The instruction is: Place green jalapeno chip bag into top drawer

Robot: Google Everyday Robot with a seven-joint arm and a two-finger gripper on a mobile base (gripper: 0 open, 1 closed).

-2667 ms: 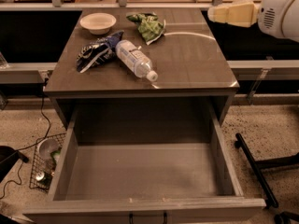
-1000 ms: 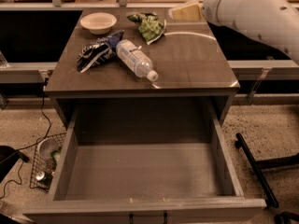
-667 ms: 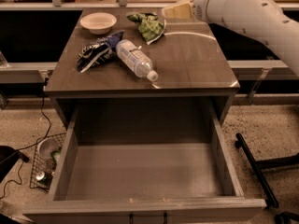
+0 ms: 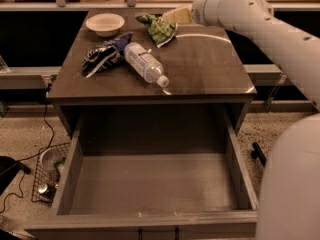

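The green jalapeno chip bag [image 4: 158, 29] lies crumpled at the back middle of the cabinet top. My gripper [image 4: 175, 16] is at the end of the white arm [image 4: 260, 24] that comes in from the right. It is beside the bag's upper right edge in the view, but well above it. The top drawer [image 4: 150, 184] is pulled wide open below the cabinet top, and its flat bottom is bare. Its dark handle [image 4: 157, 232] shows at the bottom edge of the view.
On the cabinet top [image 4: 210, 64] lie a white bowl [image 4: 105, 24], a dark blue and white snack bag [image 4: 102, 56] and a clear water bottle [image 4: 145, 63] on its side. A wire basket [image 4: 47, 176] stands on the floor at the left. My arm fills the right edge.
My arm has swung from the far right edge leftward across the back of the cabinet top, bringing the gripper toward the green bag. The objects have not moved.
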